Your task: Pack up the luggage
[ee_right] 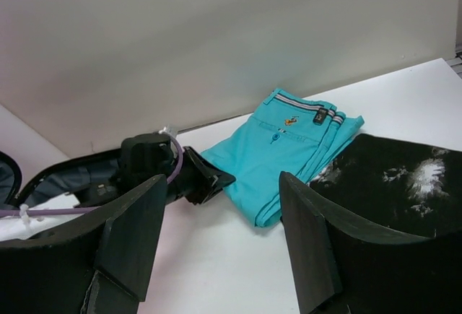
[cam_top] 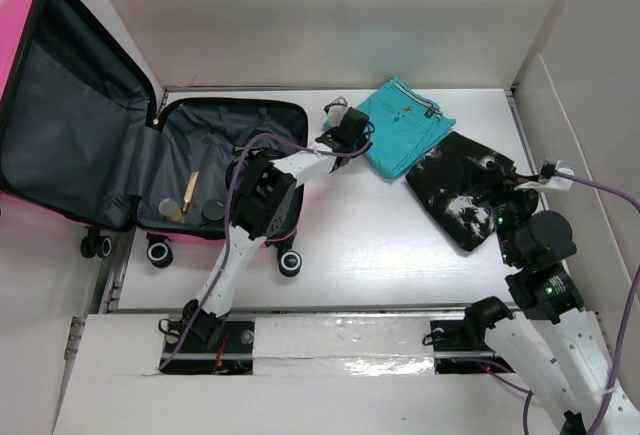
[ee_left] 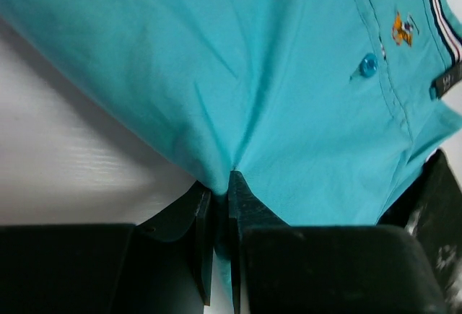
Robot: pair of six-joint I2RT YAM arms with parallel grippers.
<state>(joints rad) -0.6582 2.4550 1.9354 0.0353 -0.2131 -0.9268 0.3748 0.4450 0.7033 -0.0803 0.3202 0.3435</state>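
L gripper point(ee_left: 220, 184) is clamped narrow on the teal garment point(ee_left: 253, 61), w/ fabric pinched betw. the jaws at a folded edge. In the top view the grip is seen at the garment's left corner, i.e. the corner nearest the luggage point(cam_top: 200, 130).

The luggage is laid open at the left of the table point(cam_top: 400, 245): lid stood up, base flat w/ grey lining upward, a few small items point(cam_top: 185, 210) lying in it. From the grip, the base lies to the left and slightly nearer the arm bases, w/ its right rim just beside the wrist.

The garment is folded approx. square, waistband on the far-right side, so its bulk lies to the right of the jaws, away from the case. L arm is judged much the better placed for the carry. A lift, then a short leftward move over the rim, is called for.

R gripper point(ee_right: 222, 184) is held wide w/ nothing in it, over the black garment point(cam_top: 455, 190), well apart from the luggage.
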